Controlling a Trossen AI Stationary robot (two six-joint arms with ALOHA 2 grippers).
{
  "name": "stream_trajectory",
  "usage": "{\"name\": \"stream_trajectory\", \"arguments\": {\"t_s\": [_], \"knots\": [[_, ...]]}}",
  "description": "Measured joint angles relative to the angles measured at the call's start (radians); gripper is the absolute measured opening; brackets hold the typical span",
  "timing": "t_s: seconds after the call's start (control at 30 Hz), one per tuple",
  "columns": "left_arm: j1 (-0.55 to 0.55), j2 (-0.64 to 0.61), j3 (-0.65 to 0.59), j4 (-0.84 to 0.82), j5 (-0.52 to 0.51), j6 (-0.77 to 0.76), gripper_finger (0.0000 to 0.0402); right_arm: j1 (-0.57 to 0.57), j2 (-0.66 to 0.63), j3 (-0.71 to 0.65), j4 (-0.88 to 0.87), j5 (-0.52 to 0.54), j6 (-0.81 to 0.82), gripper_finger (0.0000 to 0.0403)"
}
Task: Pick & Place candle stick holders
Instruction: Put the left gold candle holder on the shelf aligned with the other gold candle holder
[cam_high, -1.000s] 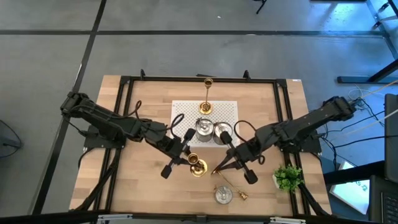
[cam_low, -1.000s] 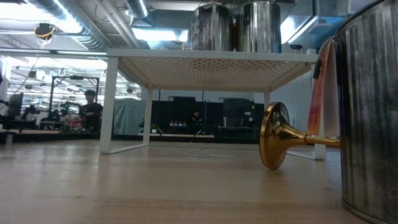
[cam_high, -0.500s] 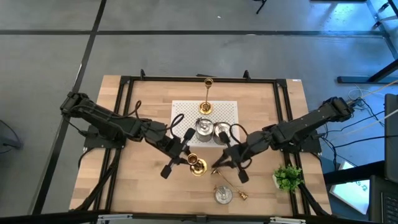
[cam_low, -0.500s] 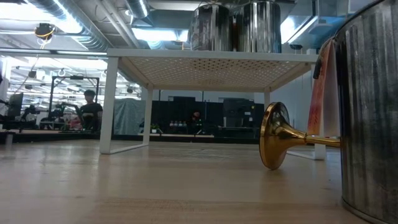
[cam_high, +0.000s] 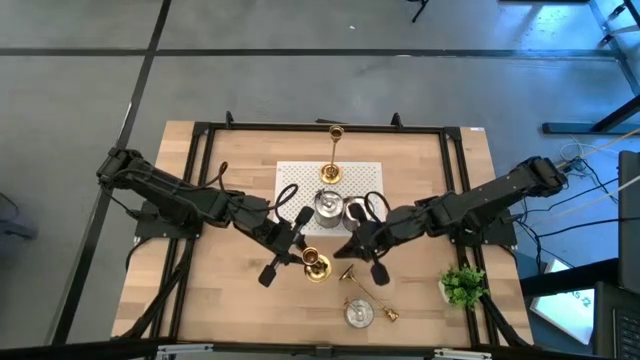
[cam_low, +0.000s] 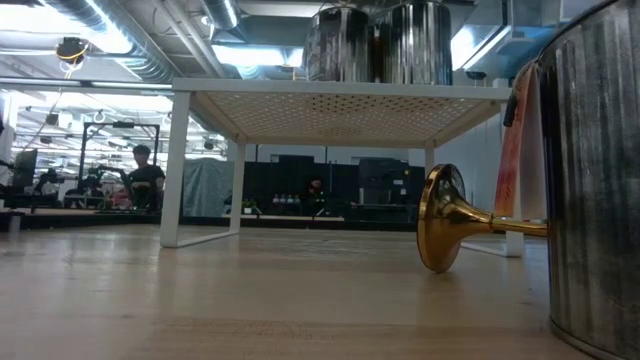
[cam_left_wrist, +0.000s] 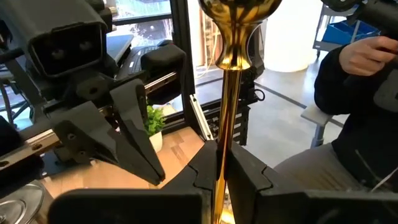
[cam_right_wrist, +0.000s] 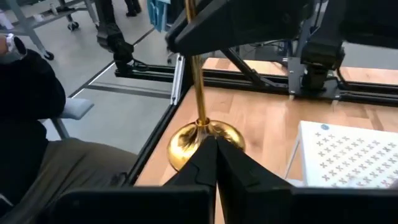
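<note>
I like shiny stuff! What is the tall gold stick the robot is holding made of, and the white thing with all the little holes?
The gold candlestick looks like polished metal, perhaps brass: its stem and cup mirror the room. The left gripper is shut on its stem. The white stand looks like painted sheet metal, matte, punched with rows of small holes, though coated plastic cannot be ruled out.

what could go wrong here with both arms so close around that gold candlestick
1. The left gripper is shut on the slim stem of a gold candlestick, and the right gripper sits right beside it in the high view, so the arms may bump and knock it loose.
2. Two silver holders stand close together on the white stand; a swinging arm could clip them.
3. Another gold candlestick lies on the table and could roll if nudged.
</note>
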Motion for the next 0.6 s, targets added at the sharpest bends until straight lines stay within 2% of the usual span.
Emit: {"name": "stream_trajectory", "arguments": {"t_s": [0.27, 0.6], "knots": [[0.000, 0.000, 0.000, 0.001, -0.001, 0.000, 0.0015, 0.002, 0.002, 0.000, 0.019, -0.006, -0.042, 0.0034], [0.001, 0.000, 0.000, 0.002, -0.012, 0.008, 0.0015, 0.002, 0.072, 0.000, 0.152, -0.006, -0.053, 0.0104]]}}
